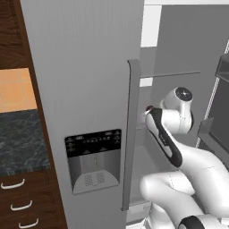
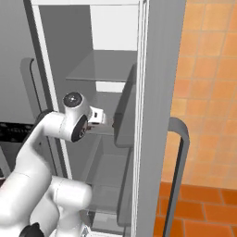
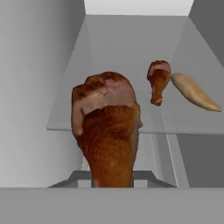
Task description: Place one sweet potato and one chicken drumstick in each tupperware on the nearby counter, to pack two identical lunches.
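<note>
The claw is pinching a chicken drumstick (image 3: 108,131), meaty end pointing away; another drumstick (image 3: 158,86) and a sweet potato (image 3: 194,92) lie farther right on the fridge shelf (image 3: 113,65)

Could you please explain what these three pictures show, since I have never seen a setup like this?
It is a simulated kitchen. A white robot arm reaches into an open fridge. Two pictures come from cameras on the robot's base, behind the arm to its left and right. The third comes from a camera on the hand, looking along the gripper. There, one chicken drumstick looms close in front of the lens; the gripper is shut, apparently on it, though the fingertips are hidden. Further back, a second drumstick and a sweet potato lie on a glass shelf. A dark counter shows left of the fridge.
</note>
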### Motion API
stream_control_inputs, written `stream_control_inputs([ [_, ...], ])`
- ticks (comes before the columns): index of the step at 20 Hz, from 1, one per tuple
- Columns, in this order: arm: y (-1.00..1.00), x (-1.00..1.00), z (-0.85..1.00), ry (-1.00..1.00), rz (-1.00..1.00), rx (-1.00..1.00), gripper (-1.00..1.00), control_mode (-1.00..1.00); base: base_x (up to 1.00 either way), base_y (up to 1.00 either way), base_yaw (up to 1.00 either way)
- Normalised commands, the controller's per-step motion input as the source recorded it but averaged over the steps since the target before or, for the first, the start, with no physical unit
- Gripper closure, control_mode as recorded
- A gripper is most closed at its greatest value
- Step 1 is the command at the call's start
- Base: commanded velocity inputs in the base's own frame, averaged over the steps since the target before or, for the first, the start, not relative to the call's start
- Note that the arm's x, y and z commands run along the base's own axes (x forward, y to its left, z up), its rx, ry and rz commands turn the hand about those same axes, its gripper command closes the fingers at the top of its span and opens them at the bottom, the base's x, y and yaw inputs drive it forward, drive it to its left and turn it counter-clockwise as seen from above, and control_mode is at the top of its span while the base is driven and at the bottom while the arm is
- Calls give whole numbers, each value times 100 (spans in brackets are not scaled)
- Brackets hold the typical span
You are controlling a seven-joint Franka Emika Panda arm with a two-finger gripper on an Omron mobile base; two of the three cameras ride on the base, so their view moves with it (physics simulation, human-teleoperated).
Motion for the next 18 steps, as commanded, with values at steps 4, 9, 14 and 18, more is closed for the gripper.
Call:
stream_control_inputs([
  [4,-2,-64,59,12,-2,-1,100,-100,0,0,0],
  [9,0,-73,68,2,0,0,100,-100,0,0,0],
  [14,2,-79,63,1,0,0,100,-100,0,0,0],
  [18,0,-25,12,0,0,0,100,100,-58,41,0],
])
